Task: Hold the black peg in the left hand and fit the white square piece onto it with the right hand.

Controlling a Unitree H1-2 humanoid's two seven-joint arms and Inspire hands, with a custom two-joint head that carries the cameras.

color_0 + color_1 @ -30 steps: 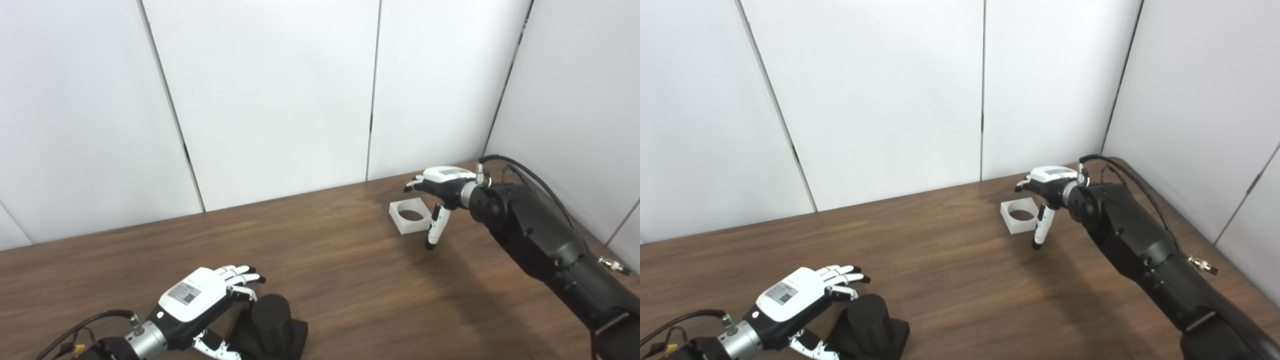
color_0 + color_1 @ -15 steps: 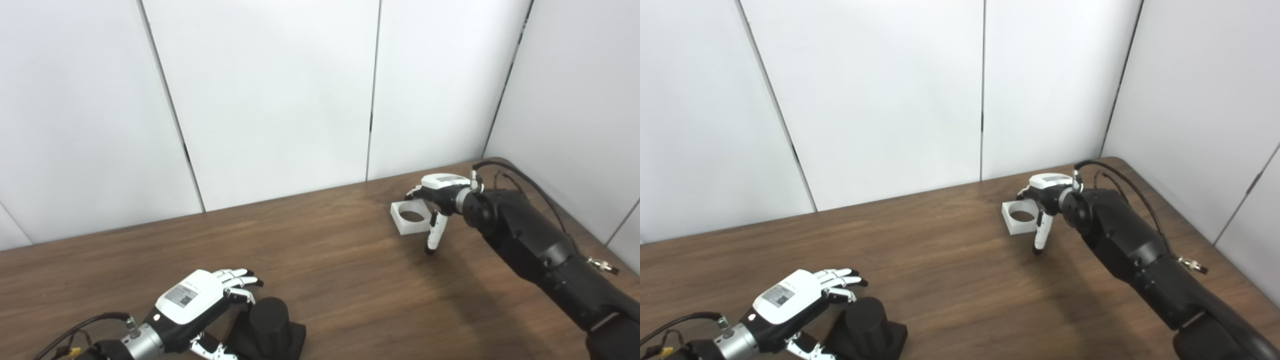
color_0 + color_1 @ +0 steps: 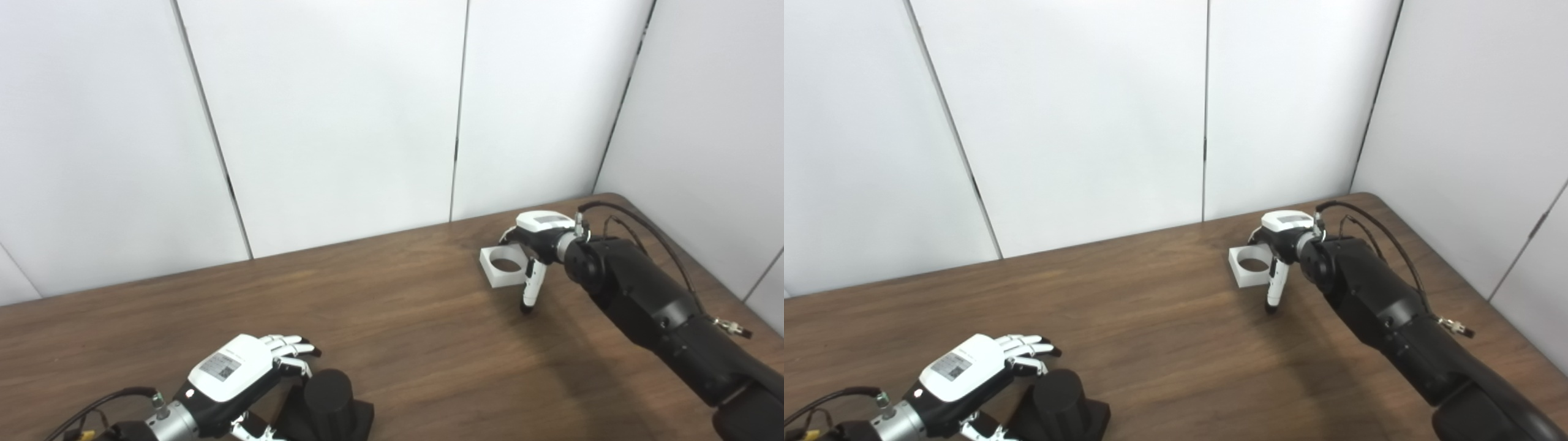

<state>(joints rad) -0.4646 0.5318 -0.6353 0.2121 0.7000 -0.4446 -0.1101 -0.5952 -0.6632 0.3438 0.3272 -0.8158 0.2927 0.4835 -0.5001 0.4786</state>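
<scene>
While both hands are at their pieces, neither piece is lifted: the step in hand is the grasp. The black peg point(image 3: 329, 392) stands upright on its dark square base at the near left of the tabletop point(image 3: 392, 318). The left hand point(image 3: 242, 376) arches over and just beside the peg, fingers spread on either side, released; contact cannot be confirmed. The white square piece point(image 3: 503, 266) lies flat at the far right, its round hole facing up. The right hand point(image 3: 1283, 242) sits at the right edge of the piece, fingers over the far rim and thumb pointing down beside the near corner, not yet closed on it. The next move likely requires closing each hand firmly, then carrying the piece across to the peg with the hole aligned.
</scene>
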